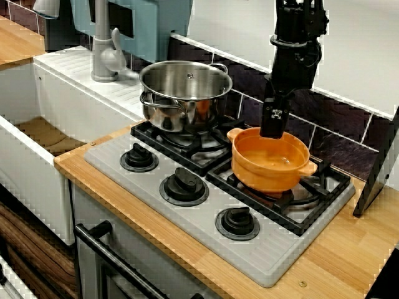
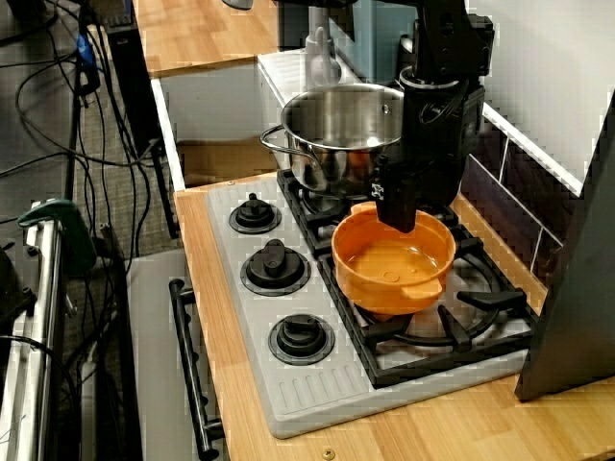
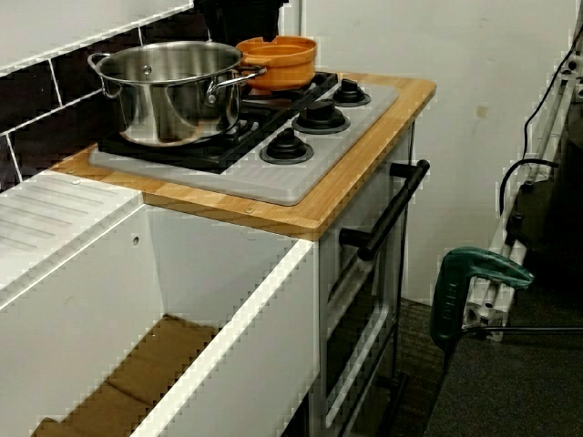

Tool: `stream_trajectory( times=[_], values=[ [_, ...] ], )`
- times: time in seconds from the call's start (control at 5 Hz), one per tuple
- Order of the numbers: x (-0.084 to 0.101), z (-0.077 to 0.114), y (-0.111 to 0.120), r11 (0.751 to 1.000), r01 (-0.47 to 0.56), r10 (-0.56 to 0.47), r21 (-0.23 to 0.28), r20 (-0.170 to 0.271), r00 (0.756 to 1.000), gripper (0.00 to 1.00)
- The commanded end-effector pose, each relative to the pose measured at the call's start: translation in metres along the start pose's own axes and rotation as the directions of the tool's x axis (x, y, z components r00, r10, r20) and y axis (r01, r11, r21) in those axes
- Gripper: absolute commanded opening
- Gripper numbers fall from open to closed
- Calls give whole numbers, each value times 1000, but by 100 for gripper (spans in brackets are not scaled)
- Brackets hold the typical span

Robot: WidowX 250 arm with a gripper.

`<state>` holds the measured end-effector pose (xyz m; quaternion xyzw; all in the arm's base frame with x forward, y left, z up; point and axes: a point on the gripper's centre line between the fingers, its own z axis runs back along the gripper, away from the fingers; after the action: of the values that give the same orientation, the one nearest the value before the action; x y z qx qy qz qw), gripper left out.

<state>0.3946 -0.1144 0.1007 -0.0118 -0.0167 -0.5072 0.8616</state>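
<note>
The hand (image 1: 274, 128) hangs at the orange pot's (image 1: 269, 167) 12 o'clock rim; whether it is clamped there cannot be told. The pot sits unlifted on a burner grate (image 1: 325, 185), with the steel pot (image 1: 185, 93) at its 10 o'clock.

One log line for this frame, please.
tool: at wall-side rim of orange pot | jaws: unclear | steel pot: beside it on stove

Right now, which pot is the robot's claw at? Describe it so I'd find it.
Find the grey stove on the wooden counter. On the burner under the black gripper sits the orange pot. It is small, with stubby handles, unlike the bigger shiny steel pot beside it.
</note>
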Motion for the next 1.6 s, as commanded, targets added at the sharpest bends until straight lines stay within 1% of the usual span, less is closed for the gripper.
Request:
stream_trajectory(
  times=[0.0,0.2,0.4,0.6,0.8,1.0,1.2,1.4],
  values=[
    [17,26,-7,970,226,-235,91,102,967,100],
    [26,25,-15,951,285,-297,115,104,949,100],
    [32,28,-23,938,325,-339,124,120,933,100],
    [38,26,-28,920,372,-385,119,115,916,100],
    [38,24,-32,893,437,-447,108,111,887,100],
    [39,12,-33,817,568,-572,97,15,820,100],
    [42,7,-26,819,569,-571,73,13,821,100],
    [41,7,-26,820,568,-571,73,18,821,100]
  ],
)
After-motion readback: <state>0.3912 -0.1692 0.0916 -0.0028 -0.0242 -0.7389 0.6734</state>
